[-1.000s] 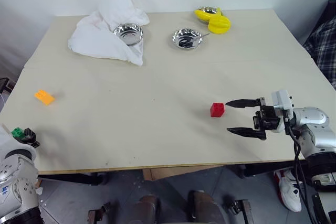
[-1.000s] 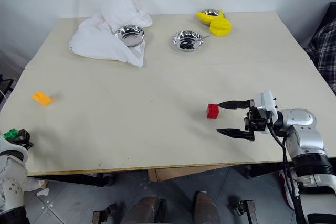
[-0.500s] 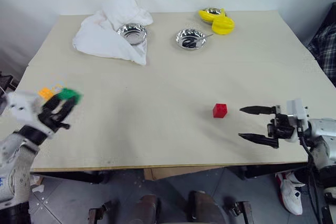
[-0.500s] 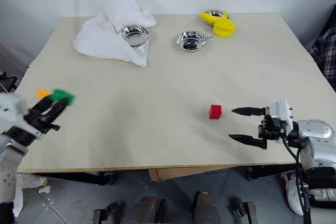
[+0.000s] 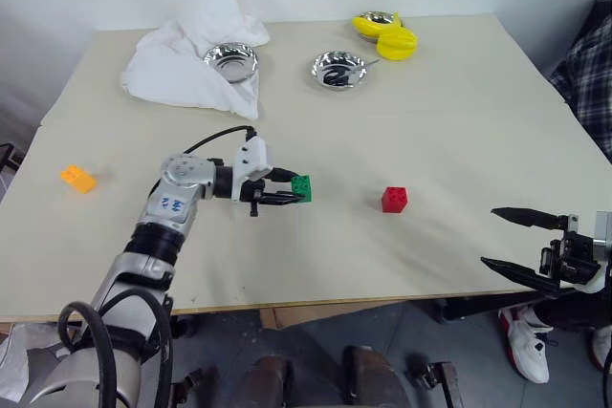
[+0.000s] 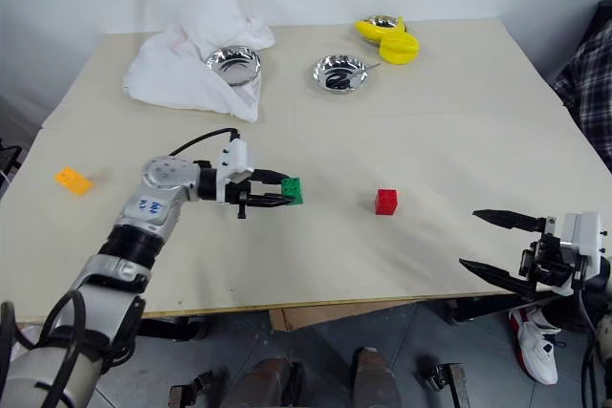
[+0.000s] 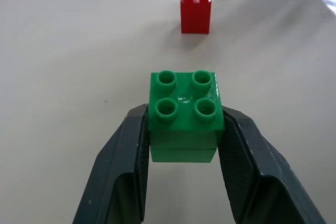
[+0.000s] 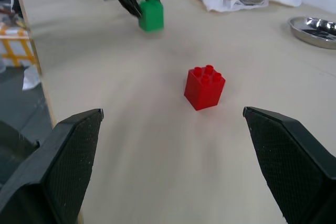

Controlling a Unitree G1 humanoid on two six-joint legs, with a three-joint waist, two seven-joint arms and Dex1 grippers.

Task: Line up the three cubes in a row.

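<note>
My left gripper [image 5: 298,190] is pinching the green cube [image 5: 302,188], one finger on each flank, studs up. In the head view it sits mid-table. Whether the cube rests on the table [image 5: 449,112] or hangs just above it, I cannot tell.

Key relation: the red cube [image 5: 394,200] lies at 3 o'clock from the green one, a touch toward the near edge, apart with bare table between. Through my left wrist camera it stands dead ahead of the fingers, so my pointing line already runs through both cubes. The row axis is therefore roughly 9-to-3 across the table.

The orange cube [image 5: 79,178] sits far out at 9 o'clock from the green, near the left edge, well apart, a shade farther from the near edge than the green one. My left arm is plainly the nearer one to it.

My right gripper [image 5: 521,244] stands spread wide and empty at the near right edge of the table, at about 4 o'clock from the red cube.

Judgement: set green down beside red along this line, then fetch orange with the left.
</note>
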